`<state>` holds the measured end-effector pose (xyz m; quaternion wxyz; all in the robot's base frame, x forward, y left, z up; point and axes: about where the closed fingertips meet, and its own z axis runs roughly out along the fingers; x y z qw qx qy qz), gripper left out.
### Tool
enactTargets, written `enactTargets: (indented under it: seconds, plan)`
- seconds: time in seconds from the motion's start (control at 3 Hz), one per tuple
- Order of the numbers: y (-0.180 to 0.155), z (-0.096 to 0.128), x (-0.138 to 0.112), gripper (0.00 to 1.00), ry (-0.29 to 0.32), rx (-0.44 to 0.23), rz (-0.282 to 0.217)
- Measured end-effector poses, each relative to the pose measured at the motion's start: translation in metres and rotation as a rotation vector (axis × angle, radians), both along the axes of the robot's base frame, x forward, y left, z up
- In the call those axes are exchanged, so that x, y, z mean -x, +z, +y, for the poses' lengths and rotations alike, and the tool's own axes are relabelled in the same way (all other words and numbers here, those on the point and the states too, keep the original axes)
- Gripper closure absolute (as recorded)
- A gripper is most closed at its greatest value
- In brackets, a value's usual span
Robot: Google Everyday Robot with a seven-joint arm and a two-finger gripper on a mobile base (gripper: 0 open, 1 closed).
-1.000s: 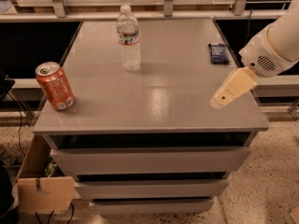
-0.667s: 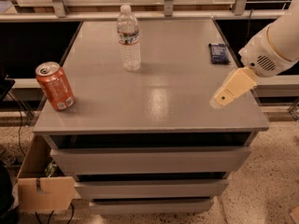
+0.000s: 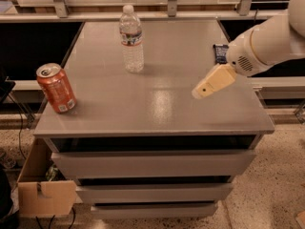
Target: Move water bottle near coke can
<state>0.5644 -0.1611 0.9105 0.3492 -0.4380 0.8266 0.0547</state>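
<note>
Grey cabinet top (image 3: 157, 104) fills the middle of the view, with 3 drawers (image 3: 152, 163) below it and a cardboard box (image 3: 43, 194) on the speckled floor at its near left corner. On the far side of the top, left of centre, the bottle (image 3: 131, 39) stands upright with its white cap on. The can (image 3: 56, 88) stands at the near left edge, leaning slightly, well apart from the bottle. A small dark packet (image 3: 219, 53) lies flat at the far right.

A white arm (image 3: 267, 44) reaches in from the right edge, passing just beside the packet. Its gripper (image 3: 198, 93) hangs over the right half of the top, angled down toward the near left. The cream fingers are wide open, though they overlap in this view, with nothing between them. It is well clear of the bottle and farther still from the can.
</note>
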Motion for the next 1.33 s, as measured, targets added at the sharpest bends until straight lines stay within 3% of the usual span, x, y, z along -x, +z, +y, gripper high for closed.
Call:
enactTargets:
  seconds: [0.33, 1.33]
  plan:
    - [-0.004, 0.022, -0.033, 0.00, -0.022, -0.090, -0.066]
    - [-0.002, 0.086, -0.110, 0.00, -0.040, -0.434, -0.165]
